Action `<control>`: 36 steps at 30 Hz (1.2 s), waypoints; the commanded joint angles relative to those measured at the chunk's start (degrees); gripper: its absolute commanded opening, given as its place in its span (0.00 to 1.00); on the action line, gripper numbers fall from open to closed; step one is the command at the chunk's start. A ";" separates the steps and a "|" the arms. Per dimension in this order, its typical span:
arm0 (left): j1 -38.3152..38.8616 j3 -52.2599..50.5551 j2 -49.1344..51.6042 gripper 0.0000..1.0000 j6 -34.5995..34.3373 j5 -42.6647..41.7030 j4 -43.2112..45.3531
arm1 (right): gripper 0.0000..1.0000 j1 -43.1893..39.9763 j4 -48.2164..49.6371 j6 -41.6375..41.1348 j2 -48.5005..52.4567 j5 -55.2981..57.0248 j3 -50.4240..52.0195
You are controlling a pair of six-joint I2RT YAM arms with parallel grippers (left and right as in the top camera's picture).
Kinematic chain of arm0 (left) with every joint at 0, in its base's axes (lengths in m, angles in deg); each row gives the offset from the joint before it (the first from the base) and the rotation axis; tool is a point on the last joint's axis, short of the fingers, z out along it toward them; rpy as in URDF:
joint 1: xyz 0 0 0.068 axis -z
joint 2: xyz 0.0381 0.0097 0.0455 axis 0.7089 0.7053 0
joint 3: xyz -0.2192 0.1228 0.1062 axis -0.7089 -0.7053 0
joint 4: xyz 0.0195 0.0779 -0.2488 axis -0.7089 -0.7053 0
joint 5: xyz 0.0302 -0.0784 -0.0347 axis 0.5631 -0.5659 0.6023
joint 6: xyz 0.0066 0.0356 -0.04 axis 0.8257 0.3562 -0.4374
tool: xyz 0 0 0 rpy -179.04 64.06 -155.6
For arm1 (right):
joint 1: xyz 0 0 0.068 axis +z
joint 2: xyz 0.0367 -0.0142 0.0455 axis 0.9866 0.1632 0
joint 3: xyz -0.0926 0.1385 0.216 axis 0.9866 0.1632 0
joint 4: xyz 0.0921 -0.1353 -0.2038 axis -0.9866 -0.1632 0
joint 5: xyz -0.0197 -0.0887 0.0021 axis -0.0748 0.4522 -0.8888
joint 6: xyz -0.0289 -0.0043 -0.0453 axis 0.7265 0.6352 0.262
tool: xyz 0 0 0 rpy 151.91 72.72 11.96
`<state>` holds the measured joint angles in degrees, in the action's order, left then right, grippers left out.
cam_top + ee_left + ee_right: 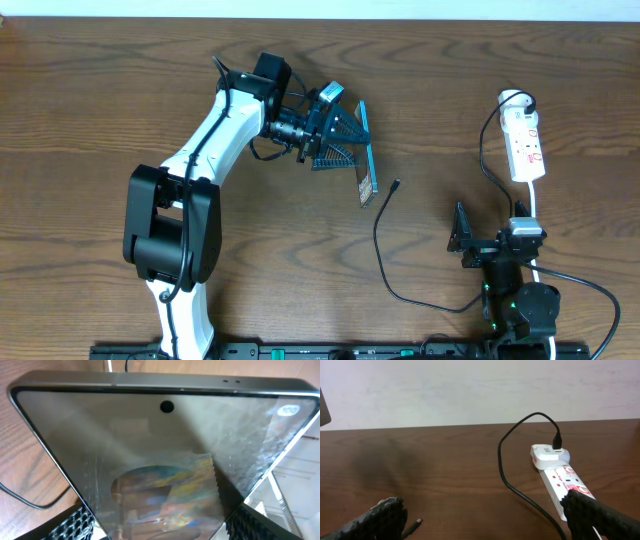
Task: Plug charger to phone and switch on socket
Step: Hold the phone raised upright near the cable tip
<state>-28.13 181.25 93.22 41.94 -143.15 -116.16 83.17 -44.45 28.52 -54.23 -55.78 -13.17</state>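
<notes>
Presently, step in hand: holding phone up.
- Held by the left tool (pixel 352 140): the phone (pixel 369 180), clamped across its width, held on edge above mid-tabletop (pixel 90 60). Its port is not discernible.
- At near right, the right tool (pixel 462 240): fingers wide apart, empty.
- Just right of the phone, the charger (pixel 397 185): its tip lies free, cable trailing nearward.
- At far right, the socket (pixel 525 145): untouched.
- Handling advice: grasp the cable close behind the tip so it cannot flop. Hold the phone steady. Square the tip to the port before pushing, and leave the switch until after.
</notes>
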 commanded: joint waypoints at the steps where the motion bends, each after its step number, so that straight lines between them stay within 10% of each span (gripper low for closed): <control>1: -0.24 1.51 -0.26 0.33 -5.16 -3.76 -0.07 | 0.99 0.85 -0.22 0.46 -0.31 -0.33 0.11; 36: -0.39 1.51 -0.26 0.26 -8.66 -3.74 -0.09 | 0.99 0.85 -0.20 0.70 -0.31 -0.07 0.11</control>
<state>-28.13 181.25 93.22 33.57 -143.30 -116.16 83.15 -44.45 28.52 -54.23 -55.78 -13.17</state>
